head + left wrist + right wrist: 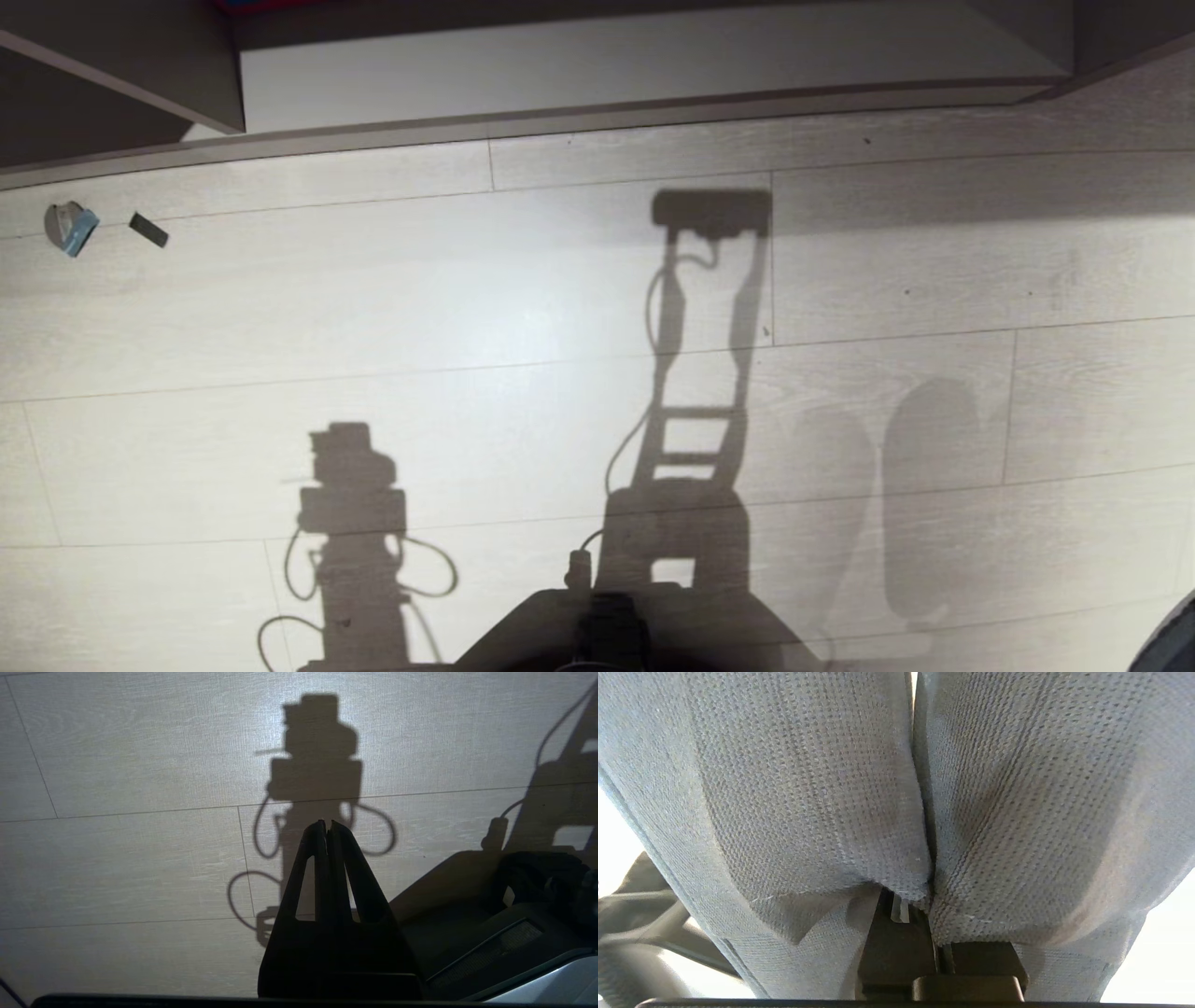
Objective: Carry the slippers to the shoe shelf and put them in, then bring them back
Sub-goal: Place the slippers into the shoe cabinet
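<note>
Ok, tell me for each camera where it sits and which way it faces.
Head view: on the robot's head, facing down at the pale floor and the low shelf unit ahead; only the robot's base and its shadow show.
Left wrist view: behind the left hand, shut and empty, above the floor.
Right wrist view: behind the right hand, shut on the slippers, which fill the picture.
Shared: head and left wrist views both show the floor, the base and the left arm's shadow.
</note>
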